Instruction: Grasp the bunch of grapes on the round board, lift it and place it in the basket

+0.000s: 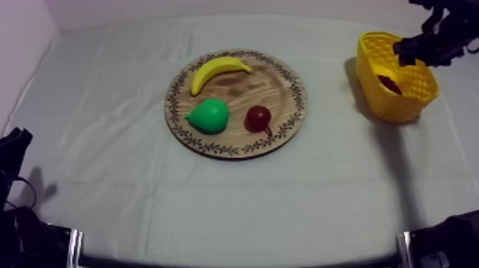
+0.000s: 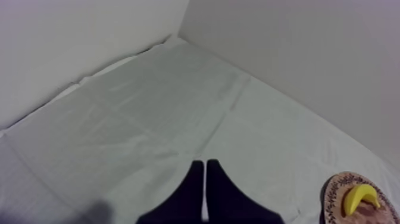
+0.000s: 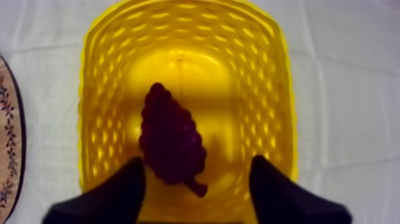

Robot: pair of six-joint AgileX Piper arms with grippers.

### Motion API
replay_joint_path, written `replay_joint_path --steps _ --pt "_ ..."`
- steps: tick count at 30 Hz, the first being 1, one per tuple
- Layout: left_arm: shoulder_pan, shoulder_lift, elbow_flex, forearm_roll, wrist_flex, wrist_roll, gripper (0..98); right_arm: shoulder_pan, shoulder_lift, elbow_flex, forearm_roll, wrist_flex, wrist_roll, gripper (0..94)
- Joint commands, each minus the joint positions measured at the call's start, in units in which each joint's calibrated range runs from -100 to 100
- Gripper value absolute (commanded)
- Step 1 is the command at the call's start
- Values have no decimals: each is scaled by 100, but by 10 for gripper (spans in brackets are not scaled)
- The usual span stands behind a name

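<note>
Lying inside the yellow basket (image 3: 98, 89), on its floor, is the bunch of grapes (image 3: 172, 143), dark purple, with its stem end toward the right gripper (image 3: 197, 162). That gripper hangs just above the basket's opening at the right side of the counter (image 1: 128, 178). Its two black fingers (image 3: 128, 190) are spread wide, one at each side of the grapes and above them, gripping nothing.

Near the middle of the counter sits the round wooden board (image 1: 285, 121) with a patterned rim, well apart from the basket. On it lie a banana (image 1: 214, 71) at the far edge, a green pear (image 1: 209, 115) nearer the front, and a small red fruit (image 1: 257, 118) just beside the pear.

The left gripper (image 2: 205, 170) is raised over bare grey-white cloth at the counter's left side, its fingers pressed together into a narrow wedge with nothing between them.
</note>
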Motion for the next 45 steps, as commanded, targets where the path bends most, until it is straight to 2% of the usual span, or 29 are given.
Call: replay_joint_path --steps 1,11,25,29,38,45 --pt "-1 -3 1 -1 4 1 1 -26 -485 204 3 37 -8 335" --pt "-1 -3 1 -1 4 1 1 -33 -2146 1328 -247 304 131 176" --pt "-1 -3 1 -1 4 1 1 -45 -4734 3573 -122 116 91 73" --pt "-1 -3 1 -1 4 1 1 -72 -5511 4102 -224 -16 151 42" --pt "-1 -3 1 -1 4 1 1 -46 -7142 4984 -662 -217 529 6" --pt "-1 -3 1 -1 4 1 1 0 -8140 5512 -791 -349 708 3"
